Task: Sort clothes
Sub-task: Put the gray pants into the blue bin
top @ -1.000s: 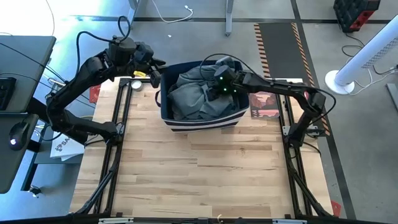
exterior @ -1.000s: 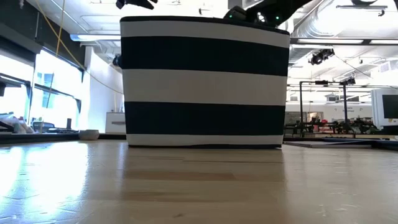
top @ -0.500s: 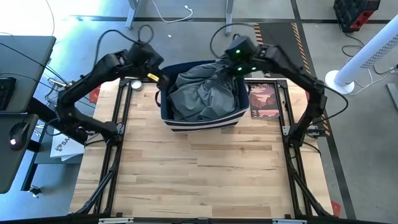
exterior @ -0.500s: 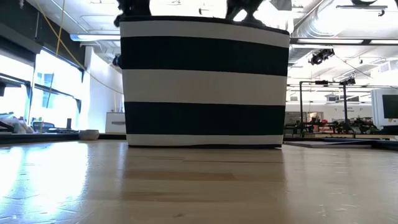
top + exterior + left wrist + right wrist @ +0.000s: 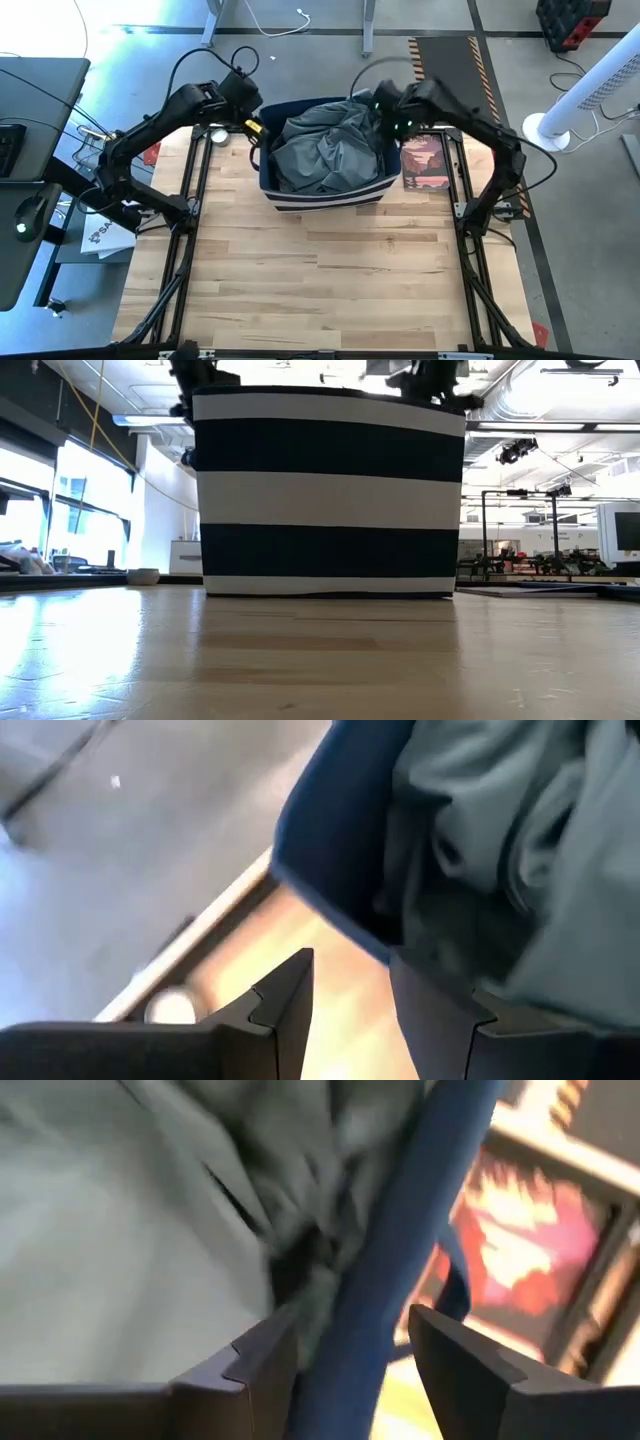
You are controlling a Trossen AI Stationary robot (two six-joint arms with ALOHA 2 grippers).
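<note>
At the far edge of the table, clothes (image 5: 325, 150) are heaped in the striped bin (image 5: 322, 195).
Both open claws, left gripper (image 5: 350, 1000) and right gripper (image 5: 350, 1345), are set astride opposite rims; fabric, not rim, should be pinched.

right gripper (image 5: 383, 112) moved to bin (image 5: 325, 188) rim

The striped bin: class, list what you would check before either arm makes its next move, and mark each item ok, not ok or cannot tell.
1. Left gripper open, astride the bin's left rim: ok.
2. Right gripper open, astride the right rim: ok.
3. Grey-green clothes all inside the bin: ok.
4. Either gripper holding fabric: not ok, both hold nothing.
5. Bin upright on the table: ok.
6. White or blue garments underneath: cannot tell.
</note>
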